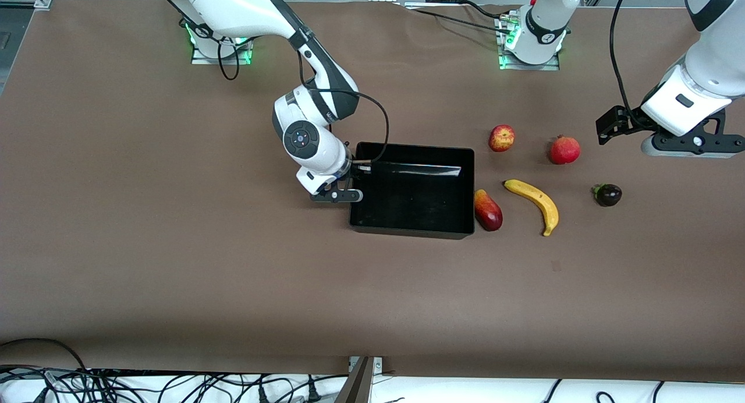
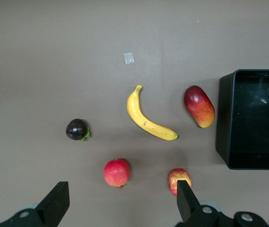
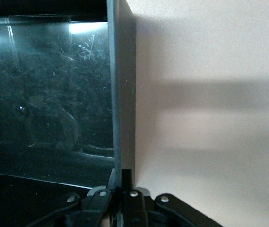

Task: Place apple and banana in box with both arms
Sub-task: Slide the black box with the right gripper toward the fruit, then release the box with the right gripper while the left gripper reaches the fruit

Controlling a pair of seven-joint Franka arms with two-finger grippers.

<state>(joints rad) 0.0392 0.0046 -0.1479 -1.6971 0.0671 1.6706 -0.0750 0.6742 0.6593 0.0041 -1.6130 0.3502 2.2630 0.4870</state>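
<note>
The black box [image 1: 407,149] sits mid-table. My right gripper [image 1: 348,194] is shut on the box's end wall [image 3: 123,94] toward the right arm's end; its jaws [image 3: 122,182] pinch the rim. The apple [image 1: 502,138] lies beside the box toward the left arm's end, and the banana [image 1: 534,204] lies nearer the front camera than the apple. My left gripper [image 1: 689,147] hangs open and empty over the table at the left arm's end. In the left wrist view the apple [image 2: 177,178] is partly covered by one finger [image 2: 185,198]. The banana [image 2: 148,118] lies in that view between the apple and a scrap of tape.
A red-yellow mango [image 1: 488,210] lies against the box's outer wall beside the banana. A red pomegranate [image 1: 564,149] sits beside the apple. A small dark purple fruit [image 1: 607,194] lies toward the left arm's end. A small tape scrap [image 1: 556,265] is on the brown table.
</note>
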